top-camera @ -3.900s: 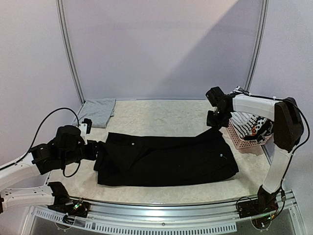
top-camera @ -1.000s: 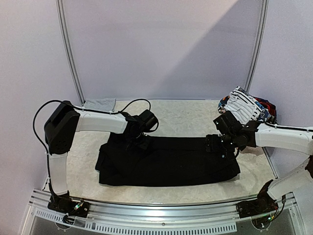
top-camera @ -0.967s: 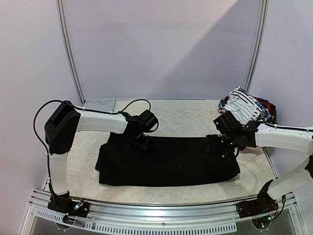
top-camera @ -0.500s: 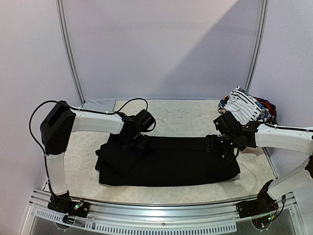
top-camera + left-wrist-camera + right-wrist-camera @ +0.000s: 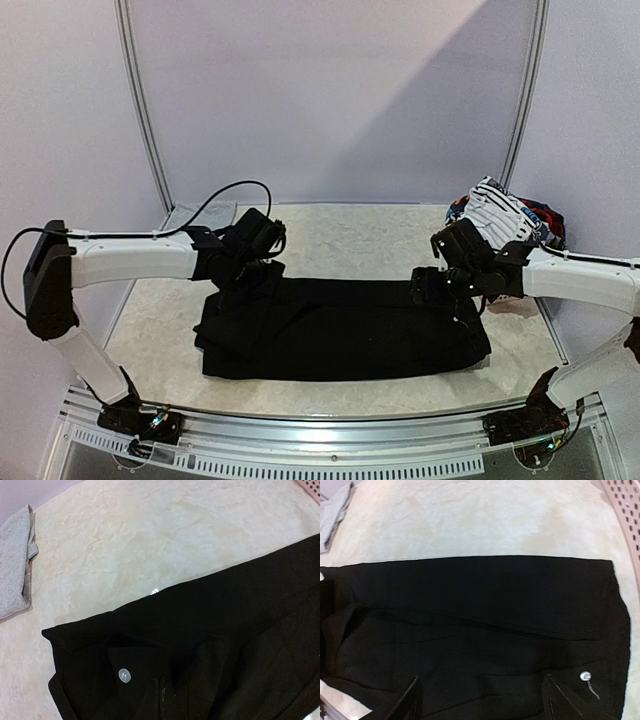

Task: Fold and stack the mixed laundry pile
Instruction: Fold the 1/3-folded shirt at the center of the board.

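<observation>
Trousers [image 5: 340,335], big and black, lie flat along the front edge of the table [image 5: 350,235], reaching from the left side almost to the right side. The left gripper [image 5: 252,265] sits at the far left corner of the trousers, by the waist and its button [image 5: 124,675]. A moment ago it was half open and a bit more to the right. Now it is closed tight and has slid toward the left edge. I think it has pinched the waist, but I cannot see its fingers to be sure. The right gripper [image 5: 430,288] hangs wide open over the other end and holds nothing. It has hardly moved. So the fold looks ready to start on the left, while the right side must grab first. Further back, the grey trousers [image 5: 200,215] lie folded in the far left corner. The pile of clothes [image 5: 500,215] waits in the pink basket [image 5: 625,510] at the far right edge.
</observation>
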Action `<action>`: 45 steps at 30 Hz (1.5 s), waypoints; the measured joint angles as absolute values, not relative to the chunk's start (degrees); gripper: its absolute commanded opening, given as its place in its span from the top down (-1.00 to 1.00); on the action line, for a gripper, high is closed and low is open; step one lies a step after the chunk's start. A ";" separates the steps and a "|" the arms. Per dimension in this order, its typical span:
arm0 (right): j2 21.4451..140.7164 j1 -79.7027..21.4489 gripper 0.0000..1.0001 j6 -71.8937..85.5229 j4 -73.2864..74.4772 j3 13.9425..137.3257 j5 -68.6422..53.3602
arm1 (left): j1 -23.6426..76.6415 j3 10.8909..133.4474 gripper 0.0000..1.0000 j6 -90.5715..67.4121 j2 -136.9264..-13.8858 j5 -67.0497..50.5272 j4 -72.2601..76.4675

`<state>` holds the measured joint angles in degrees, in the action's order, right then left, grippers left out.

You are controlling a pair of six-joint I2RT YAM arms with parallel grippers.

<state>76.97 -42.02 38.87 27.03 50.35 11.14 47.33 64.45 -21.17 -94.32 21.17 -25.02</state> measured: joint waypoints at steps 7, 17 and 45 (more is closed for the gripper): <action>76.99 -42.44 -0.65 38.94 21.19 50.61 2.96 | 50.00 58.28 1.00 -19.05 -85.08 14.31 -19.16; 76.97 -42.81 -0.65 40.23 13.93 48.66 -5.56 | 60.01 56.31 1.00 -16.34 -87.39 4.62 -10.44; 97.54 -48.21 -0.42 45.01 -0.73 52.82 -17.65 | 61.23 44.03 0.78 -27.05 -78.32 12.16 -10.39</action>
